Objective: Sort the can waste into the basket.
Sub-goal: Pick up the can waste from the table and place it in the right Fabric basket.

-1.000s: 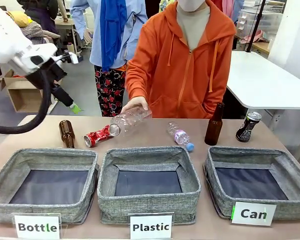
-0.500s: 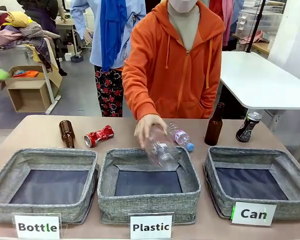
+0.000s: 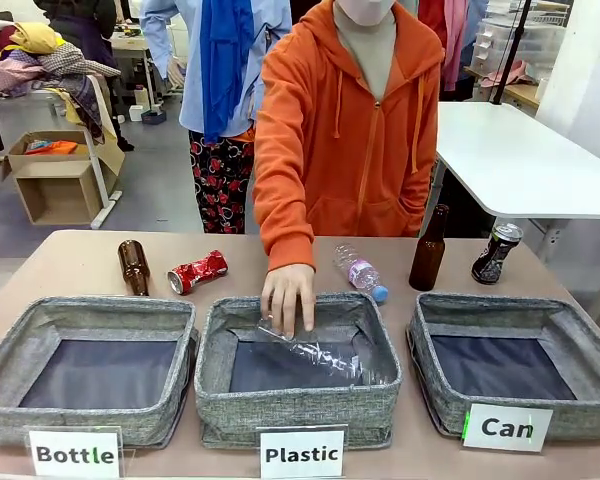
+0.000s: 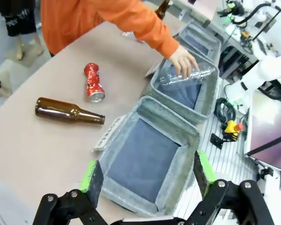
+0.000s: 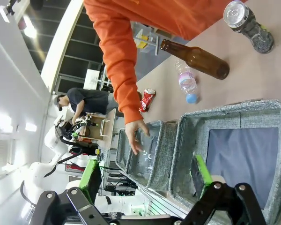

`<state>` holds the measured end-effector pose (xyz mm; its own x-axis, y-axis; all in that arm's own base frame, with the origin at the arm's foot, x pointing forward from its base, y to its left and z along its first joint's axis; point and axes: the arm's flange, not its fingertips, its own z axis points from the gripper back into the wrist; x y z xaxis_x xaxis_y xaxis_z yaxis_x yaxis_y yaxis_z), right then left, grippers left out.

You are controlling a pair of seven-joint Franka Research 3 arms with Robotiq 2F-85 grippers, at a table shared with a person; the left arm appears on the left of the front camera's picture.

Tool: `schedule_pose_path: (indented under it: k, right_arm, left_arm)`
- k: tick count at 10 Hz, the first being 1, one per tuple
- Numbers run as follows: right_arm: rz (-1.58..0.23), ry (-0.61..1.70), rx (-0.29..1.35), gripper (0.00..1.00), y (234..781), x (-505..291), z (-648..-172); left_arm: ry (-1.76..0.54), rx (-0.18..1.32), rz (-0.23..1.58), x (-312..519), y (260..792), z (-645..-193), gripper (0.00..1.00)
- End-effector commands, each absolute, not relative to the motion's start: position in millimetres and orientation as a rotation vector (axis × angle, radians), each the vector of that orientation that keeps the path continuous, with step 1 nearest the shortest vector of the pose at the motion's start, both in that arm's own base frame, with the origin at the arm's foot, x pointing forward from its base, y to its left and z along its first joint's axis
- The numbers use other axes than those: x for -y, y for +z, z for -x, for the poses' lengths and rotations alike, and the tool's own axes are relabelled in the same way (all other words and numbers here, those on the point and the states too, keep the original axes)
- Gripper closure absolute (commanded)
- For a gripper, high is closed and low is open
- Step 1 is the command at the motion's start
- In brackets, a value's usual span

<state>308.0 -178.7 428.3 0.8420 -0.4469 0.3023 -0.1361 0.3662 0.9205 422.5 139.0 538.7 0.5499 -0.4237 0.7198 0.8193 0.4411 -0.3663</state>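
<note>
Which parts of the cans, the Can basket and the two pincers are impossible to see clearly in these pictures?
Black can: front view, print too small to read.
Red can: front view, white marks too small to read.
Can basket: front view, right corner cut by the picture edge; sign covers part of its front wall.
Left pincer and right pincer: wrist views, bodies cut off by the bottom edge.

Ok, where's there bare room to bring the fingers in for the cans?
Bare table: the far-left corner beside the lying brown bottle, and the far-right corner past the black can. The Can basket is empty. Crowded: the person's hand at the Plastic basket, and the upright brown bottle close beside the black can.
</note>
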Motion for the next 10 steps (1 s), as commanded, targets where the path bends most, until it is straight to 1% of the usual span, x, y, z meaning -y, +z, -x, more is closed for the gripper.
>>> schedule_pose_path:
  k: [1,4,5,7,8,10]
  right_arm:
    - [-1.201,-0.201,0.579,0.00,431,180,-309]
    - [-1.201,-0.201,0.579,0.00,431,180,-309]
    - [-1.201,-0.201,0.579,0.00,431,180,-309]
    - [-1.201,-0.201,0.579,0.00,431,180,-309]
    - [-1.201,-0.201,0.579,0.00,431,180,-309]
    - [-1.201,-0.201,0.579,0.00,431,180,-309]
  left_arm:
    - [-0.873,0.583,0.704,-109,544,-443,0.00]
    - [-1.001,0.471,0.573,-54,536,-471,0.00]
    - [-0.991,0.467,0.602,-61,537,-477,0.00]
    - [-0.899,0.529,0.665,-96,537,-470,0.00]
    - [-0.889,0.557,0.683,-103,536,-463,0.00]
    - [-0.897,0.554,0.601,-81,527,-469,0.00]
